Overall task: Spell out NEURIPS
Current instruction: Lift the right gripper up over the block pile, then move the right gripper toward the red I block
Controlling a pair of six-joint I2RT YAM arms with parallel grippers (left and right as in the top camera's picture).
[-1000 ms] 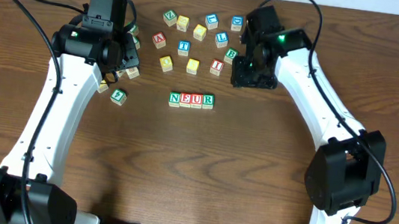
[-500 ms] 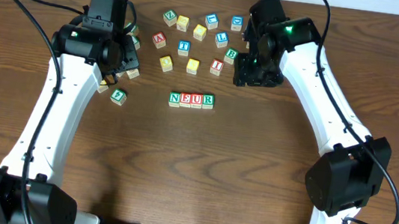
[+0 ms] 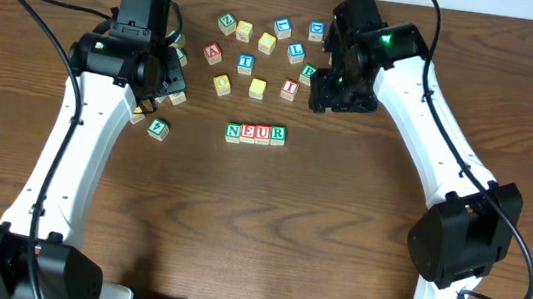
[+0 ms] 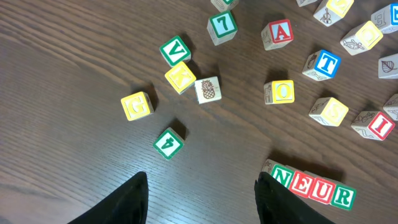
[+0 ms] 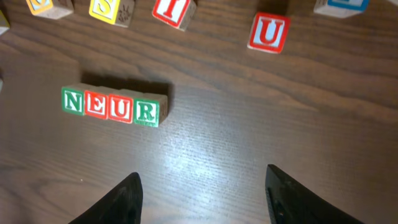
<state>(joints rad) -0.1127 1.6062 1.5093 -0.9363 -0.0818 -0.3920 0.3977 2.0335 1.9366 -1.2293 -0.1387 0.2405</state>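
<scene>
The row of blocks N, E, U, R lies on the table, also in the right wrist view and the left wrist view. A red I block lies loose behind the row; it shows in the right wrist view and the left wrist view. A yellow S block lies left of it, also in the left wrist view. My right gripper is open and empty, above the table right of the row. My left gripper is open and empty, left of the row.
Loose letter blocks lie scattered behind the row: red U, red A, blue T, yellow O. Near the left gripper lie green V, yellow G and green 4.
My right arm has shifted slightly toward the back of the table. The left arm and the blocks have not moved.
</scene>
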